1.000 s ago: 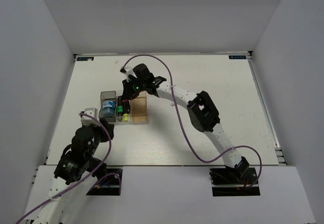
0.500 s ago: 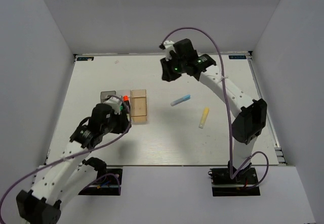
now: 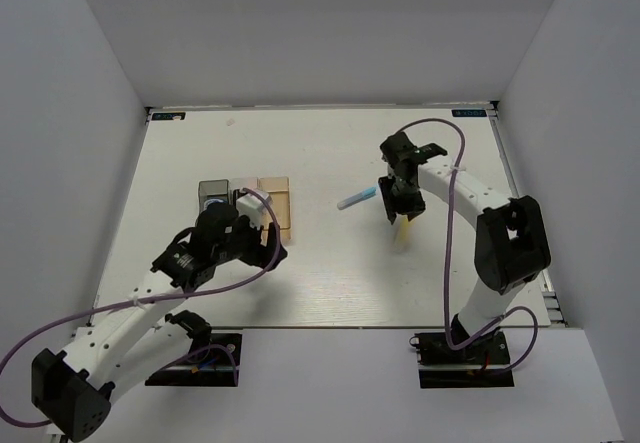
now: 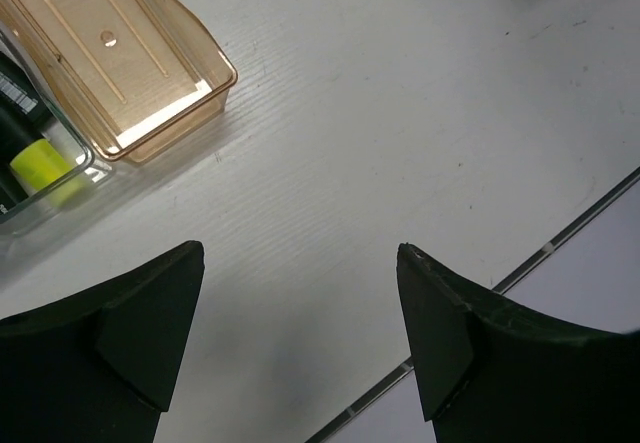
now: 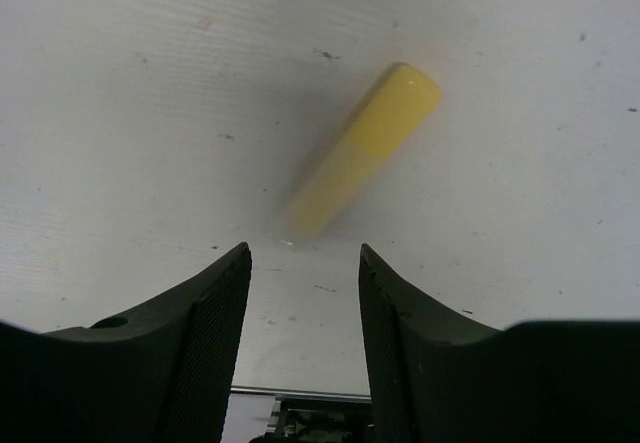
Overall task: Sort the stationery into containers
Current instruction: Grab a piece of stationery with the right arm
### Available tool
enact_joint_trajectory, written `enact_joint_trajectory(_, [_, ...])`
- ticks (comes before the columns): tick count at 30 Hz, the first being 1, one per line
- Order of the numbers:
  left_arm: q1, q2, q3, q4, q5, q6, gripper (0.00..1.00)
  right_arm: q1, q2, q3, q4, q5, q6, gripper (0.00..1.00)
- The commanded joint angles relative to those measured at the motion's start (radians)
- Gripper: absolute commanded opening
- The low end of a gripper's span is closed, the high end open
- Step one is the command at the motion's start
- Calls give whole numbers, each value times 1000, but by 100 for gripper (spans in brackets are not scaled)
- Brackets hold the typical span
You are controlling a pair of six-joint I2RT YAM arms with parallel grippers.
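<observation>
The containers stand in a row left of centre: smoky grey (image 3: 211, 189), clear, largely hidden by my left arm, and amber (image 3: 276, 201). A blue-white round item (image 3: 213, 206) lies in the grey one. In the left wrist view the amber bin (image 4: 120, 53) holds nothing, and a yellow-capped marker (image 4: 38, 161) lies in the clear bin. My left gripper (image 3: 272, 253) (image 4: 300, 258) is open over bare table just near of the bins. My right gripper (image 3: 400, 208) (image 5: 303, 253) is open, low over the cream stick (image 5: 365, 148) (image 3: 403, 231), which lies just past its fingertips. A pale blue stick (image 3: 357, 199) lies to its left.
The table's near edge shows as a dark strip (image 4: 560, 238) to the right of my left gripper. White walls close in the table on three sides. My right arm's purple cable (image 3: 447, 243) loops over the right part of the table.
My right gripper left the bins, swung to the back right, then came down over the cream stick and opened. My left gripper reached the bins, then moved off them to the right, opening.
</observation>
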Motion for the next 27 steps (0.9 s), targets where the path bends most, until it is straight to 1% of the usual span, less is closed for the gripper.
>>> enact_joint_trajectory(1, [-3, -64, -17, 45, 12, 27, 89, -31, -14, -15, -7, 41, 45, 51])
enact_joint_trajectory(4, [-3, -84, -19, 37, 17, 29, 89, -52, 21, -26, 9, 17, 63, 51])
enact_joint_trajectory(9, [-3, -81, -14, 31, 24, 30, 89, -104, 102, 9, -4, -15, 115, 51])
enact_joint_trajectory(16, [-3, -79, -16, 28, 20, 30, 89, -164, 140, -10, 42, -71, 155, 51])
enact_joint_trajectory(21, [-3, -82, -19, 31, 17, 33, 89, -168, 170, -29, 83, -60, 163, 51])
enact_joint_trajectory(27, [-4, -92, -21, 31, 5, 33, 89, -165, 216, -30, 93, -74, 177, 51])
